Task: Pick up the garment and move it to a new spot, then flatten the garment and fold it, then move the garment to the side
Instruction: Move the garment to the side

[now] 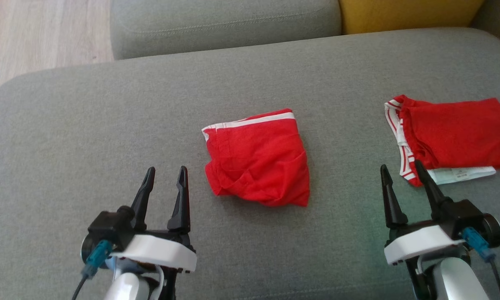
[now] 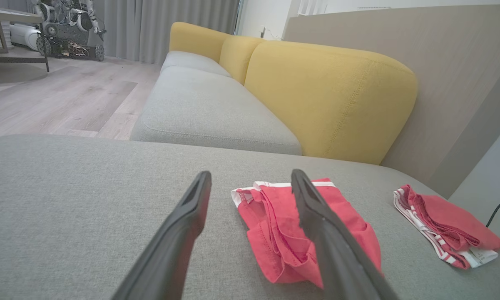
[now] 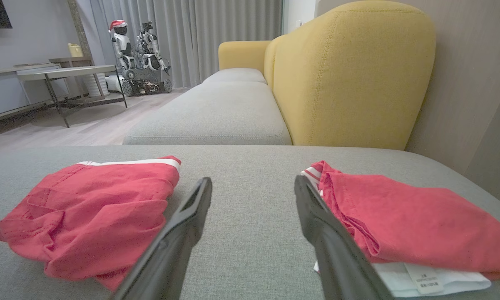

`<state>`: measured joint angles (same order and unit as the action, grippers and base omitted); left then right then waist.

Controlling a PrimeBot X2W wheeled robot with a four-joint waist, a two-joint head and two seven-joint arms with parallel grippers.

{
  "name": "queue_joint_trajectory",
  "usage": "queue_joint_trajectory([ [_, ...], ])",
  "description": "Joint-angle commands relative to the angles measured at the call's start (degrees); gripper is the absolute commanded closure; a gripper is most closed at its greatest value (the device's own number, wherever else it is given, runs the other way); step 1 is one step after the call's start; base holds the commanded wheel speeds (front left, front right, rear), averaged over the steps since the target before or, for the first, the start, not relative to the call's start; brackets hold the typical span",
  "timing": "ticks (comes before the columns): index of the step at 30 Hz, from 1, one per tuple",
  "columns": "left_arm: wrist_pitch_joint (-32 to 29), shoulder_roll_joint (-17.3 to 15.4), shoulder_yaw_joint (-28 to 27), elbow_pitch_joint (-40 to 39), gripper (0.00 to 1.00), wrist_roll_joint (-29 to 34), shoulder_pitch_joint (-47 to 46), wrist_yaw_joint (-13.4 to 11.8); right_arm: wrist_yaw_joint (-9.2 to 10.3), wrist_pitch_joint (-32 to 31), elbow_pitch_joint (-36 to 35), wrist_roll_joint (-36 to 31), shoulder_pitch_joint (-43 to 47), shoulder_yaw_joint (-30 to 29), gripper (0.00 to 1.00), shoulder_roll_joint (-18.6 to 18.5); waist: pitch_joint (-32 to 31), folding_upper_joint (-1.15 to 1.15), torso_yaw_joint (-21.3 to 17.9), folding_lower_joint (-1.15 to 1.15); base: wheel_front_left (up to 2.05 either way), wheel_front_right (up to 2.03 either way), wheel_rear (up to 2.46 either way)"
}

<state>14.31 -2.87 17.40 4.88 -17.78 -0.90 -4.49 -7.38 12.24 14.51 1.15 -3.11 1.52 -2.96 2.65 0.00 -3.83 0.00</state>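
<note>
A red garment (image 1: 258, 160) with a white waistband lies loosely folded in the middle of the grey cushion (image 1: 108, 125). It also appears in the left wrist view (image 2: 270, 225) and the right wrist view (image 3: 91, 208). My left gripper (image 1: 166, 169) (image 2: 250, 174) is open and empty, just left of and nearer than the garment. My right gripper (image 1: 401, 165) (image 3: 254, 180) is open too, holding nothing, its right fingertip by the striped edge of a second red garment (image 1: 458, 133) (image 2: 445, 221) (image 3: 408, 216).
The second garment lies folded at the cushion's right edge, a white label (image 1: 462, 175) showing beneath it. Behind are another grey seat cushion (image 1: 225, 25) and a yellow backrest (image 1: 408, 14). Wooden floor (image 1: 37, 37) lies to the far left.
</note>
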Motion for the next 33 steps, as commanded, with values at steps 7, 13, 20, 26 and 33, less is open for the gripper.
queue_joint_trajectory([
  [7,0.69,0.00,-0.76,-1.98,0.00,0.44,-3.29,0.51,-0.11,-0.58,-2.29,0.09,-3.81,2.42,0.00,0.04,2.42,0.00,1.86,0.00,0.00,0.00,0.00],
  [13,0.69,0.00,-0.03,-1.32,0.00,0.57,-4.47,0.86,-0.11,-2.62,1.92,5.70,-8.24,4.71,0.00,0.07,4.85,0.00,3.96,0.00,0.00,0.00,0.00],
  [20,0.69,0.00,0.81,-0.75,0.00,0.90,-6.05,1.20,-0.11,-3.79,10.28,14.29,-14.14,9.29,0.00,0.07,7.40,0.00,6.07,0.00,0.00,0.00,0.00],
  [26,0.69,0.00,1.31,-0.41,0.00,0.97,-7.16,1.31,-0.11,-3.88,17.65,18.77,-18.93,13.40,0.00,0.08,8.81,0.00,7.31,0.00,0.00,0.00,0.00],
  [33,0.69,0.00,2.01,-0.31,0.00,0.94,-8.16,1.31,-0.11,-4.00,26.23,21.99,-23.88,17.00,0.00,0.08,10.19,0.00,8.40,0.00,0.00,0.00,0.00],
])
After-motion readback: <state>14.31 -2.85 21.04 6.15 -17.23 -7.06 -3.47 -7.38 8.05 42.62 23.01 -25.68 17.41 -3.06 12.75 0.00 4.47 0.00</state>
